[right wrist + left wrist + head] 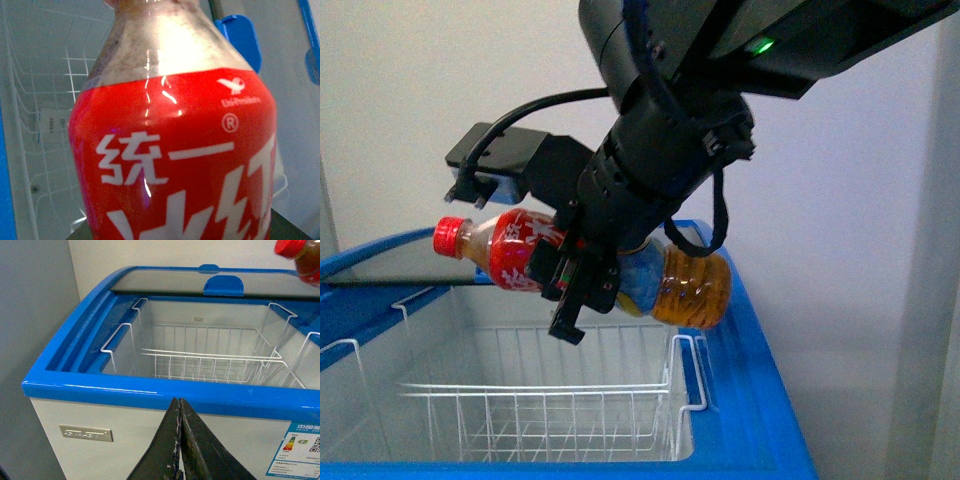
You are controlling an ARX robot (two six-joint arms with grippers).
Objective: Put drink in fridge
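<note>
A white chest fridge (760, 400) with a thick blue top rim fills the lower part of the front view. Its sliding glass lid (165, 280) is pushed toward the far side, so the near half stands open. Inside we see pale walls and a white wire basket (540, 410) hung from the rim, with nothing in it that we can make out. Above the opening a black arm reaches down from the upper right and ends in the right gripper (582, 275), whose jaws are closed around the drink (690, 285). This is a clear plastic bottle of amber liquid, held lying on its side in the air over the basket and touching neither the basket nor the rim. Its red cap (448, 236) points to the left of the front view and its rounded base to the right. The jaws clamp the red, labelled part of the bottle, a little toward the cap end, and the right wrist view shows mostly that red label with white characters, very close. We judge the bottle fairly heavy for its size, since it looks nearly full. We also judge it smooth and a little slippery at the glossy label, with thin walls that give under a hard squeeze, so a firm hold around the labelled middle, near its balance point, seems right. The left gripper (179, 412) hangs low in front of the fridge's outer wall, its two dark fingers pressed together with nothing between them.
</note>
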